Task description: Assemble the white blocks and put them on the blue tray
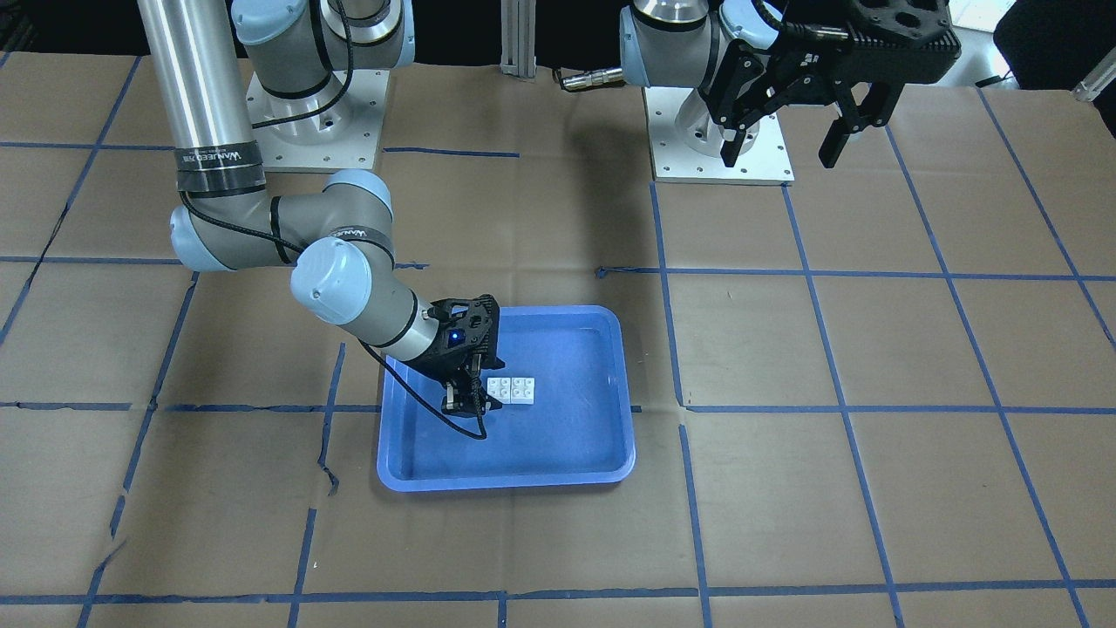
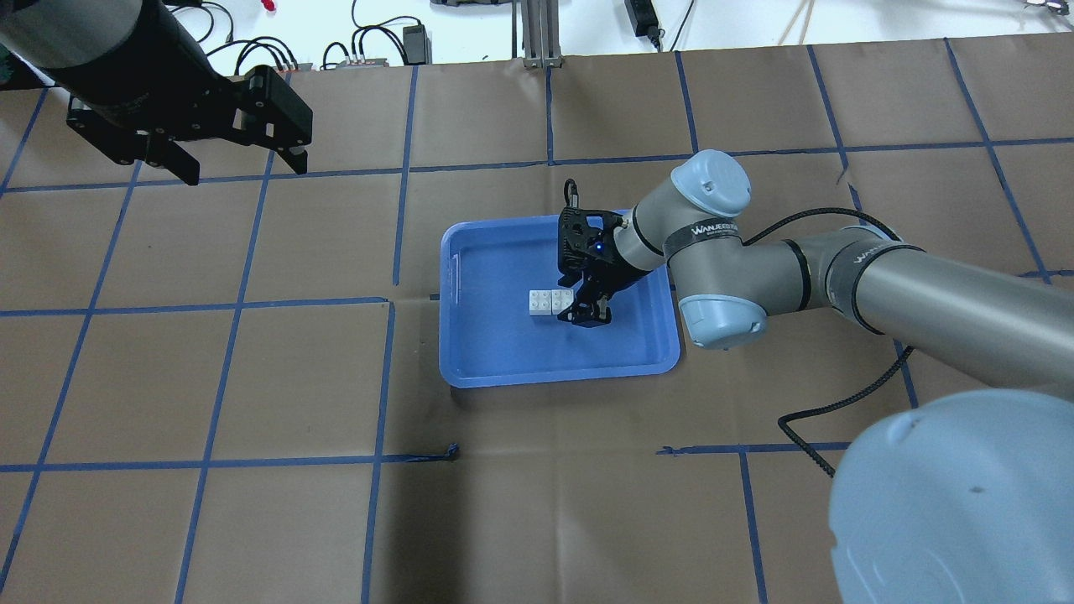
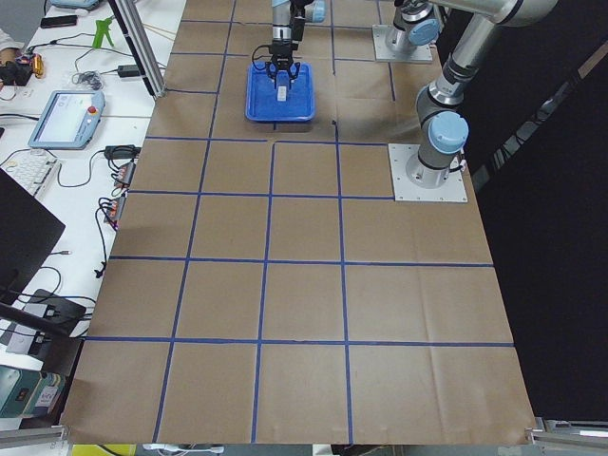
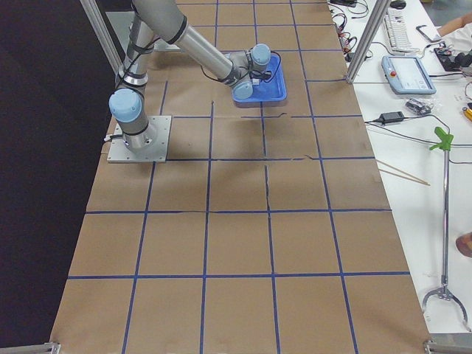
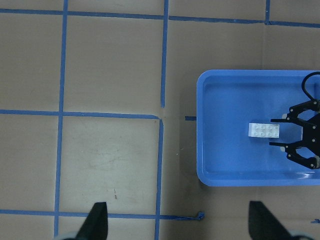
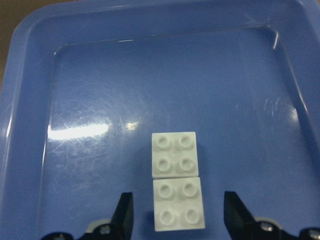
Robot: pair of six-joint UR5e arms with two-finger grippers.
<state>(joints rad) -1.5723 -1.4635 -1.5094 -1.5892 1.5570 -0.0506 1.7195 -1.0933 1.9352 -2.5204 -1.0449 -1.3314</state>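
Note:
Two white blocks (image 1: 512, 390) lie side by side, touching, studs up, on the floor of the blue tray (image 1: 506, 480). In the right wrist view one block (image 6: 173, 155) is farther and the other (image 6: 178, 205) sits between my fingers. My right gripper (image 1: 466, 403) is open, low in the tray, its fingers (image 6: 125, 212) on either side of the near block with gaps on both sides. It also shows in the overhead view (image 2: 583, 312). My left gripper (image 2: 243, 170) is open and empty, high above the table, far from the tray (image 2: 554, 377).
The table is covered in brown paper with a blue tape grid. The arms' base plates (image 1: 318, 122) (image 1: 719, 139) stand at the robot's side. A black cable (image 2: 839, 419) hangs from the right arm. Benches with devices line the table's far edge (image 3: 66, 114).

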